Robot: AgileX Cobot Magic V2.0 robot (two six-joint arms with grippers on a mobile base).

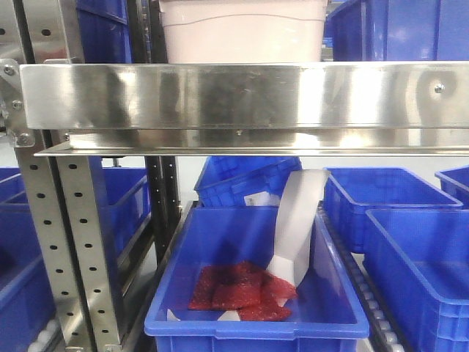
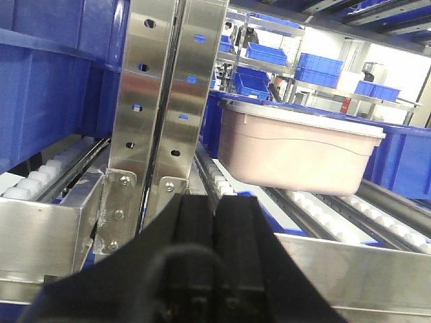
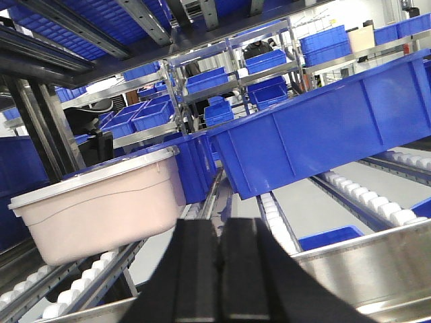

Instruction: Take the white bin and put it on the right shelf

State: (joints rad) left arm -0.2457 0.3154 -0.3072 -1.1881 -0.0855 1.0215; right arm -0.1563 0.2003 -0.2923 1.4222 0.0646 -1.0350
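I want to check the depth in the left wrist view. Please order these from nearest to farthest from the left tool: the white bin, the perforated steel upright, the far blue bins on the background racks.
1. Perforated steel upright, just ahead of the left tool, slightly left.
2. White bin, on the rollers, ahead and right.
3. Far blue bins, on background racks, upper right.

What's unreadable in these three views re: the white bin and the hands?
- Pinkish-white translucent plastic bin: in the front view its top is cut off by the frame edge and its base is hidden behind the shiny steel shelf rail.
- Bin's lid top: unseen in either wrist view, camera too low.
- Left hand, right hand: black fingers together; nothing visibly held.
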